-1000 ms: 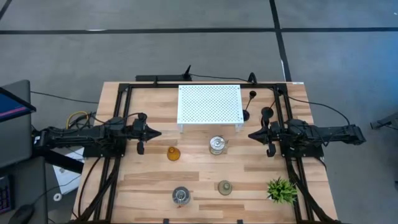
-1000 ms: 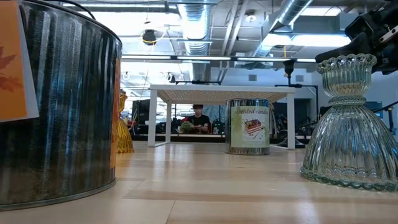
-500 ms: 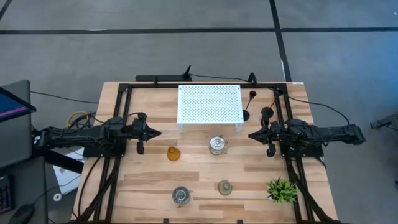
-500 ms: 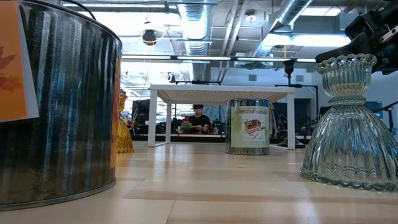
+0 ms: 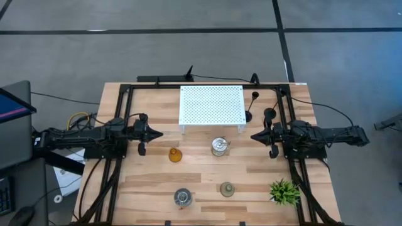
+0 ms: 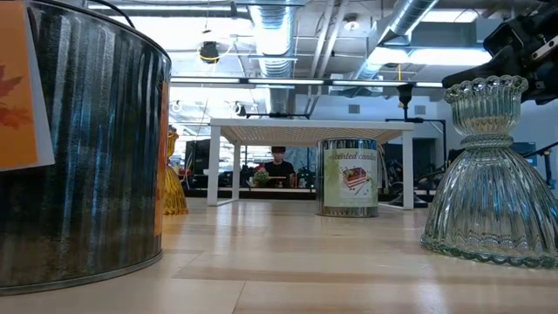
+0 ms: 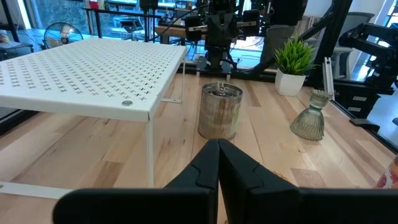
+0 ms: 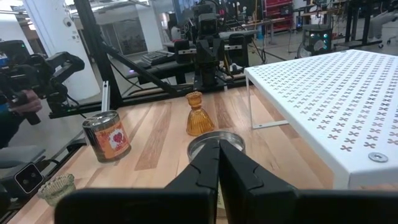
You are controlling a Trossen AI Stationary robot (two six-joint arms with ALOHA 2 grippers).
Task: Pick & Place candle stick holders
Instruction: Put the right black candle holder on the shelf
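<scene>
My left gripper (image 5: 160,133) is shut and empty, hovering at the table's left side and pointing right. My right gripper (image 5: 252,136) is shut and empty at the right side, pointing left. An amber glass holder (image 5: 174,154) and a silvery jar (image 5: 219,147) stand on their bases between them. A second silvery jar (image 5: 183,198) and a grey-green holder (image 5: 227,189) stand near the front edge. Two black thin-stemmed holders (image 5: 251,107) (image 5: 269,114) stand right of the white stand. In the left wrist view the jar (image 7: 220,111) is ahead of the fingers (image 7: 219,144).
A white perforated stand (image 5: 211,105) stands at the table's far middle. A spiky green plant (image 5: 284,191) sits at the front right. A black frame (image 5: 125,88) runs along the table's edges. In the low view a person (image 6: 279,166) is seated far behind the table.
</scene>
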